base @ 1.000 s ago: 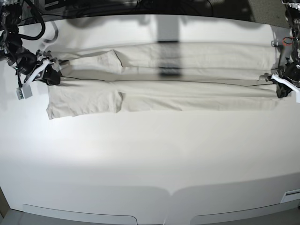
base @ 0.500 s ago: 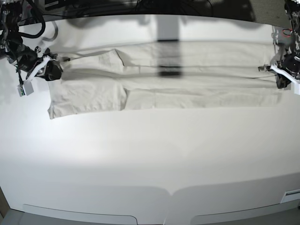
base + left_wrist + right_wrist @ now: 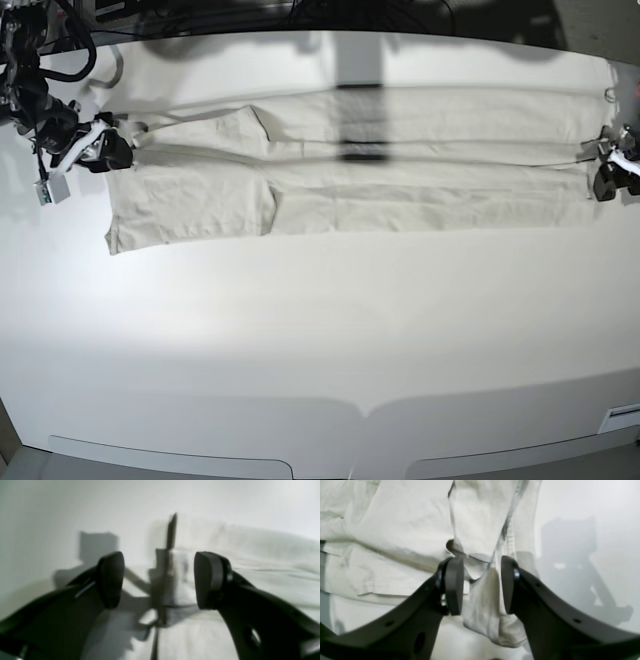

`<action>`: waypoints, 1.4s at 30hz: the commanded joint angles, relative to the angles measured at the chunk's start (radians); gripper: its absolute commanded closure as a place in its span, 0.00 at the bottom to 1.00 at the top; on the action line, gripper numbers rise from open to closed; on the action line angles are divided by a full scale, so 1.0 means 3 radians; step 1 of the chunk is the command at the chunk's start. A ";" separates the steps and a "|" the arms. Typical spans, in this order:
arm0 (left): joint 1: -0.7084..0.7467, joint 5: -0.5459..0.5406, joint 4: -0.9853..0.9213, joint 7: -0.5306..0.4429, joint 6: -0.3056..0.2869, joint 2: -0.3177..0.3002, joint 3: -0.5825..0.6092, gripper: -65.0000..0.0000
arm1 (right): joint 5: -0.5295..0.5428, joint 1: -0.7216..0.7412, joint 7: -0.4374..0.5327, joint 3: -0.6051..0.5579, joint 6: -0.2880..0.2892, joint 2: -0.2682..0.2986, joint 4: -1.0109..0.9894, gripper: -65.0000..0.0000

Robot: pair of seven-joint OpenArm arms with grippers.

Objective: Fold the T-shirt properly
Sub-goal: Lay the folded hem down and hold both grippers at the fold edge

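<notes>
where t-shirt (image 3: 400, 190) lies, seemingly white table (image 3: 320, 330)

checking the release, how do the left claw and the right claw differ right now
The left claw stands wide open with table, blurred shadow and the cloth's edge in its gap, at the hem end of the plain pale grey-beige cotton T-shirt. The right claw is parted less, and a bunched fold of that T-shirt lies between its pads at the sleeve end; whether it touches them is unclear. Both are dark, with flat pads, at opposite ends of the cloth.
</notes>
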 commanded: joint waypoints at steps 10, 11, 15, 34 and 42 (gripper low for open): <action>-0.0018 -0.0380 -0.0223 0.0343 -0.0453 -0.0174 -0.0031 0.34 | 0.0225 0.0017 -0.0069 0.0038 0.0017 0.0072 0.0055 0.61; -0.0019 -0.0439 -0.0303 0.0320 -0.0483 -0.0174 -0.0031 0.34 | 0.0271 0.0017 -0.0079 0.0038 0.0017 0.0072 0.0055 0.61; -0.0019 -0.0581 -0.0579 0.0314 -0.0632 -0.0173 -0.0031 0.34 | 0.0352 0.0018 -0.0076 0.0038 0.0017 0.0072 0.0055 0.61; -0.0173 -0.0795 -0.0884 0.0140 -0.0953 0.0182 -0.0029 0.37 | 0.0327 0.0017 -0.0090 0.0038 0.0017 0.0074 0.0055 0.61; -0.0187 -0.0736 -0.0884 0.0109 -0.0745 0.0212 -0.0031 0.89 | 0.0328 0.0017 -0.0089 0.0038 0.0017 0.0081 0.0055 0.61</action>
